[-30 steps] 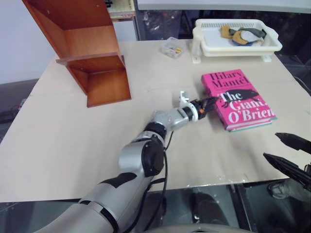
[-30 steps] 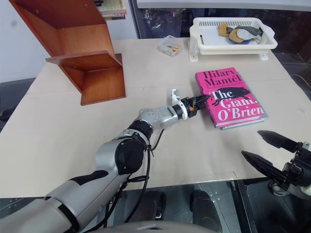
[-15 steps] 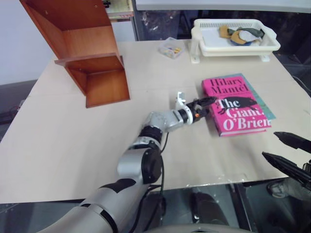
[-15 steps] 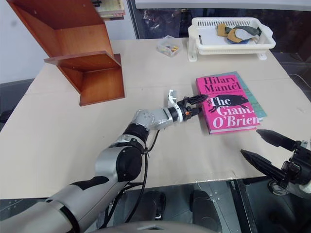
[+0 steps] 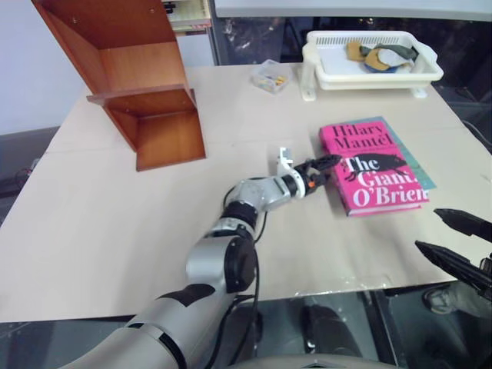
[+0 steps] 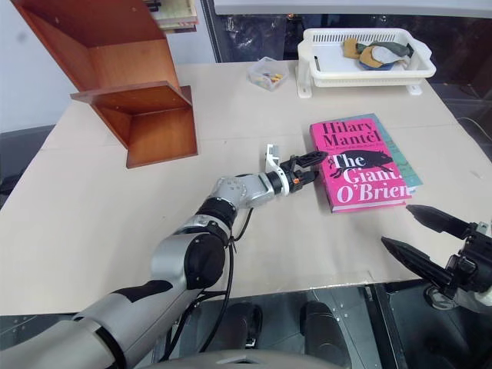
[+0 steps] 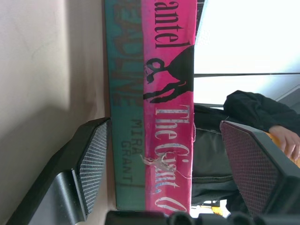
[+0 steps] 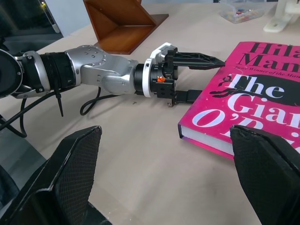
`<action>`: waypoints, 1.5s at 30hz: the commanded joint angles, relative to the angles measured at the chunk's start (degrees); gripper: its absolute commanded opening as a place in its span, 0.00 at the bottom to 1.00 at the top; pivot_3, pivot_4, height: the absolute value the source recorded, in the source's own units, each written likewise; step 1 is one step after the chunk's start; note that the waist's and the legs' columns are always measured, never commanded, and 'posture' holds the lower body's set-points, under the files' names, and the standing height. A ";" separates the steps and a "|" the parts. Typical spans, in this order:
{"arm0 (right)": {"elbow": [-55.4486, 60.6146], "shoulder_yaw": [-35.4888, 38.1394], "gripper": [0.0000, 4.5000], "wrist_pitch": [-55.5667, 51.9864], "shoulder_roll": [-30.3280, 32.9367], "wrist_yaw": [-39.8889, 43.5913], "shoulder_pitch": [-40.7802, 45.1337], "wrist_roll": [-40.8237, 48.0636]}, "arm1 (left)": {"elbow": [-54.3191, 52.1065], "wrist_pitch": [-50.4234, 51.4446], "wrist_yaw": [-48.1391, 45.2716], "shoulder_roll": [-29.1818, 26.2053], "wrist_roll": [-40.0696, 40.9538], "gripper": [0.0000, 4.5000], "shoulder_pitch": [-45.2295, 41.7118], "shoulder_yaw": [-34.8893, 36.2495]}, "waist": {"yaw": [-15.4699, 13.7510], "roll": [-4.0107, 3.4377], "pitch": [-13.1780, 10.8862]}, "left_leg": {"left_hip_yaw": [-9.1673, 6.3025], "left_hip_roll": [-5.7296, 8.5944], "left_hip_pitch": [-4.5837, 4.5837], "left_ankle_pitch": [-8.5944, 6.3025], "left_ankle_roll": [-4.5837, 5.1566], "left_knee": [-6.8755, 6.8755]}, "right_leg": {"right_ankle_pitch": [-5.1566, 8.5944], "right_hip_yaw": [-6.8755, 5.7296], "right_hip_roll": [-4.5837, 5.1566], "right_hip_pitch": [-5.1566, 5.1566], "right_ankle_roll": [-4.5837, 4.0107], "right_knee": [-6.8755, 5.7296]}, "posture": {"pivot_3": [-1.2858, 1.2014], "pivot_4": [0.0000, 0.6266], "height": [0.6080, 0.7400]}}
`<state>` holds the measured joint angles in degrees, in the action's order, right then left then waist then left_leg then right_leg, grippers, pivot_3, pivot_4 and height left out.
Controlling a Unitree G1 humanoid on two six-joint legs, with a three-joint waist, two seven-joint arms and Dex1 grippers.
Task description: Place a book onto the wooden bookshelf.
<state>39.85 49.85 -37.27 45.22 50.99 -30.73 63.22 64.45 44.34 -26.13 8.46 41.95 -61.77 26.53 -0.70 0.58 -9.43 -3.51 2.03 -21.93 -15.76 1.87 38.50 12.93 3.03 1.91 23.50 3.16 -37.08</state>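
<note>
left pincer (image 6: 306,167) is wide, nothing in it, pointing level at the spine edge of the pink Mantel hardcover (image 6: 361,164). One finger sits over the cover, the other low at surface height beside the spine. Left wrist view confirms it: the pink spine, and the teal book's (image 7: 126,140) under it, sit in the gap between the two pads (image 7: 93,159), neither pad touching that I can see

That's a side-on pinch setup. The book lies flat on the surface (image 5: 115,223), so the edge is the only grabbable feature, hence the level approach

The teal-green book (image 5: 411,157) directly under the pink one pokes out on the side away from the pincer. Risk: the lower finger may catch both spines. It needs to go in between the two books, or the pinch lifts the pair

right pincer (image 6: 415,234) is also wide and empty, parked off the surface's near edge, well to the right of the left pincer, uninvolved

wooden bookshelf (image 5: 134,77) stands well apart from the left pincer, far-left corner, middle board bare. Pick not started; the carry crosses most of the surface

White basket tray (image 5: 373,58) is beyond the book, a small clear box (image 5: 271,75) beside it; neither is in the path
</note>
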 commanded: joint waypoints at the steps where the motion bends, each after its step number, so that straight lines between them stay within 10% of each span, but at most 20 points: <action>1: 0.54 2.12 1.00 0.29 0.69 -0.01 -0.21 0.66 | 3.30 -0.10 -1.52 9.13 0.79 0.91 -2.28 0.53 | -0.03 0.00 0.00 | -0.01 0.00 0.01 0.00 0.00 0.00 | 0.00 -0.01 0.00 -0.02 0.00 0.00 | 0.52 0.24 1.00; 8: 0.31 2.45 1.00 0.10 1.14 0.14 -0.38 0.70 | 4.13 2.57 -4.70 9.58 -0.08 0.91 -3.71 -0.98 | -0.14 0.00 0.00 | -0.03 0.04 0.00 0.00 0.00 0.01 | 0.00 -0.03 0.02 -0.05 0.01 0.02 | 0.52 0.24 1.00; 16: -0.49 1.51 1.00 0.36 1.36 0.68 -0.12 -0.22 | 3.06 5.06 -7.40 8.21 -0.90 0.37 -2.75 -3.12 | -0.14 0.00 0.00 | -0.04 0.03 0.00 0.00 0.00 0.01 | 0.00 -0.03 0.02 -0.05 0.01 0.02 | 0.52 0.24 1.00; 36: -4.34 -5.81 1.00 0.64 2.55 -2.20 6.04 -6.87 | -23.91 15.34 -0.32 1.76 2.45 0.37 12.18 -3.71 | 0.13 0.00 0.00 | -0.03 -0.08 -0.01 0.01 -0.04 -0.01 | 0.00 0.01 0.05 0.04 0.00 -0.02 | 0.52 0.24 1.00; 45: -20.76 -21.81 1.00 6.74 1.09 -16.83 28.86 -28.19 | -32.27 15.25 6.62 3.89 5.79 0.37 16.66 -3.26 | 0.03 0.01 0.01 | 0.05 -0.03 -0.03 0.14 -0.25 0.04 | -0.01 0.08 0.06 0.12 -0.01 -0.11 | 0.52 0.24 1.00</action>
<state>21.05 29.57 -32.62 46.65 37.30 -4.15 38.64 34.84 59.57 -20.26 7.73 45.71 -46.57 23.13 -0.67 0.60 -9.42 -3.46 2.00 -21.94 -15.61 1.60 38.55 12.92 3.12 1.96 23.62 3.14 -37.23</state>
